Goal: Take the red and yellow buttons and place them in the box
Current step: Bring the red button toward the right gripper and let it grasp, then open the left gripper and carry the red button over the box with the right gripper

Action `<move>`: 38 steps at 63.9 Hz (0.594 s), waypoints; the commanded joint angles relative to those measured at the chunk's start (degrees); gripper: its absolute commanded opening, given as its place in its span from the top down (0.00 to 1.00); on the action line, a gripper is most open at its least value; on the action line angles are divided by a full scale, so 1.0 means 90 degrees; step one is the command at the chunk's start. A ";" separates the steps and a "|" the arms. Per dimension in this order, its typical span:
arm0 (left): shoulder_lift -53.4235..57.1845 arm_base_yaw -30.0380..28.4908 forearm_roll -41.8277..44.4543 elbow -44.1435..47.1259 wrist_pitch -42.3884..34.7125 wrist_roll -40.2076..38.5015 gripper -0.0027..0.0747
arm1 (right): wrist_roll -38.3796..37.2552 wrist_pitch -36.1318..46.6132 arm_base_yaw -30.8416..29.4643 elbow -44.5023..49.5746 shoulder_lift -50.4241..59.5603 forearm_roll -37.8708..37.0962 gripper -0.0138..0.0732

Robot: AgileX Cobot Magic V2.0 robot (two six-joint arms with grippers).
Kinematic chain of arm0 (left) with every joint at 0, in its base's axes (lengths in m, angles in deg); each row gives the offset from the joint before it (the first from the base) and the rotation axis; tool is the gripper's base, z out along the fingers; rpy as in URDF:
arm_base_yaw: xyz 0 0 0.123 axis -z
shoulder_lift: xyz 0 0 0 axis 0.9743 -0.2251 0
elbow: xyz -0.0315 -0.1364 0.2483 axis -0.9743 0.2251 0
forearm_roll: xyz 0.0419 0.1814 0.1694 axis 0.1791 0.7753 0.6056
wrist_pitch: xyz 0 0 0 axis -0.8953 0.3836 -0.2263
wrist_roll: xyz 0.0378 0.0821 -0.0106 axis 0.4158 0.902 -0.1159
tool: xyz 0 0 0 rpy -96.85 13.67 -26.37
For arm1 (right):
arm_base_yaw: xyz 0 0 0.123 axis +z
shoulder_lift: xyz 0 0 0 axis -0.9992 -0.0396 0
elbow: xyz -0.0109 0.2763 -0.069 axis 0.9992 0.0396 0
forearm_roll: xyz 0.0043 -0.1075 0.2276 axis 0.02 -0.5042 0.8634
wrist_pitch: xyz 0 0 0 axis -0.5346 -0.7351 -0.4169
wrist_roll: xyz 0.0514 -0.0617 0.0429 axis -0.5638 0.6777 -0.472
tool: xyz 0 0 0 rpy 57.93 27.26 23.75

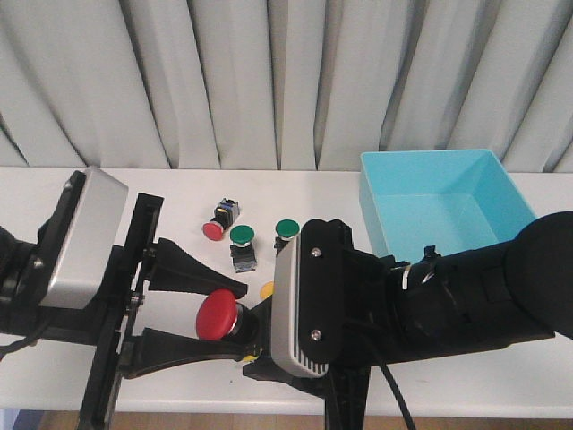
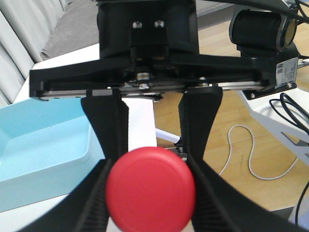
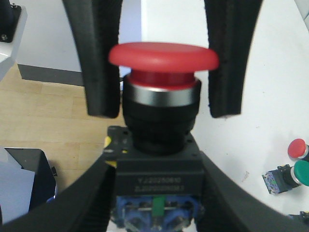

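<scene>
A large red button (image 1: pixel 218 315) hangs above the table's front edge between both grippers. My right gripper (image 1: pixel 255 328) is shut on its black body (image 3: pixel 158 169). My left gripper (image 1: pixel 240 315) is shut on the red cap (image 2: pixel 150 189), with one finger (image 3: pixel 102 63) pressed against each side of it. A smaller red button (image 1: pixel 213 230) lies further back on the table. A yellow button (image 1: pixel 267 289) shows only as a sliver behind my right gripper. The turquoise box (image 1: pixel 380 219) stands at the back right and holds nothing that I can see.
Two green-capped switches (image 1: pixel 242 236) (image 1: pixel 286 228) lie mid-table beside the small red button. Grey curtains hang behind the table. Both arms crowd the table's front edge. The floor with cables (image 2: pixel 251 159) lies below.
</scene>
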 commanded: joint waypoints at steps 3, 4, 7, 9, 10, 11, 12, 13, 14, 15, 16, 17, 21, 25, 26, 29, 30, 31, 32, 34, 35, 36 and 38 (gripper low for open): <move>0.0101 0.0023 -0.0547 -0.0151 0.0189 -0.0013 0.69 | 0.0073 0.0169 0.0009 -0.0207 0.0139 0.0222 0.61; 0.0101 0.0023 -0.0541 -0.0151 0.0189 -0.0020 0.68 | 0.0073 0.0169 0.0009 -0.0207 0.0139 0.0222 0.61; 0.0101 0.0023 -0.0541 -0.0151 0.0189 -0.0068 0.67 | 0.0073 0.0163 0.0009 -0.0207 0.0139 0.0222 0.61; 0.0101 0.0023 -0.0541 -0.0151 0.0189 -0.0073 0.65 | 0.0073 0.0163 0.0009 -0.0207 0.0139 0.0222 0.61; 0.0101 0.0023 -0.0541 -0.0151 0.0194 -0.0073 0.63 | 0.0073 0.0157 0.0009 -0.0207 0.0139 0.0222 0.61; 0.0101 0.0023 -0.0541 -0.0151 0.0194 -0.0073 0.62 | 0.0073 0.0156 0.0009 -0.0207 0.0139 0.0222 0.61; 0.0101 0.0023 -0.0541 -0.0151 0.0194 -0.0073 0.60 | 0.0073 0.0151 0.0009 -0.0207 0.0139 0.0222 0.61; 0.0101 0.0023 -0.0541 -0.0151 0.0194 -0.0073 0.59 | 0.0073 0.0151 0.0009 -0.0207 0.0139 0.0222 0.61; 0.0101 0.0023 -0.0541 -0.0151 0.0194 -0.0073 0.57 | 0.0073 0.0144 0.0009 -0.0207 0.0139 0.0222 0.61; 0.0101 0.0023 -0.0541 -0.0151 0.0194 -0.0073 0.55 | 0.0073 0.0144 0.0009 -0.0207 0.0139 0.0222 0.61; 0.0101 0.0023 -0.0541 -0.0151 0.0188 -0.0073 0.53 | 0.0073 0.0144 0.0009 -0.0207 0.0139 0.0222 0.61; 0.0101 0.0023 -0.0541 -0.0151 0.0181 -0.0073 0.50 | 0.0073 0.0144 0.0009 -0.0207 0.0139 0.0222 0.61; 0.0101 0.0023 -0.0541 -0.0151 0.0121 -0.0073 0.40 | 0.0073 0.0144 0.0009 -0.0207 0.0139 0.0222 0.61; 0.0101 0.0023 -0.0541 -0.0151 0.0026 -0.0199 0.33 | 0.0046 0.0138 0.0009 -0.0207 0.0139 0.0215 0.61; 0.0101 0.0023 -0.0541 -0.0151 -0.0002 -0.0240 0.31 | 0.0032 0.0138 0.0009 -0.0207 0.0139 0.0215 0.61; 0.0101 0.0023 -0.0541 -0.0151 -0.0110 -0.0361 0.27 | -0.0029 0.0138 0.0006 -0.0207 0.0139 0.0196 0.61; 0.0101 0.0023 -0.0541 -0.0151 -0.0163 -0.0404 0.26 | -0.0053 0.0133 0.0001 -0.0207 0.0139 0.0173 0.61; 0.0101 0.0023 -0.0541 -0.0151 -0.0194 -0.0458 0.25 | -0.0115 0.0133 0.0001 -0.0207 0.0139 0.0125 0.61; 0.0101 0.0023 -0.0536 -0.0151 -0.0232 -0.0502 0.24 | -0.0165 0.0133 0.0001 -0.0207 0.0145 0.0073 0.61; 0.0101 0.0023 -0.0509 -0.0151 -0.0295 -0.0566 0.23 | -0.0285 0.0133 0.0001 -0.0207 0.0152 -0.0059 0.61; 0.0101 0.0023 -0.0490 -0.0151 -0.0337 -0.0575 0.22 | -0.0362 0.0133 0.0001 -0.0207 0.0162 -0.0185 0.61; 0.0101 0.0023 -0.0461 -0.0151 -0.0356 -0.0575 0.21 | -0.0451 0.0133 0.0001 -0.0207 0.0162 -0.0291 0.61; 0.0101 0.0023 -0.0385 -0.0151 -0.0395 -0.0575 0.21 | -0.0712 0.0133 0.0001 -0.0207 0.0162 -0.0533 0.61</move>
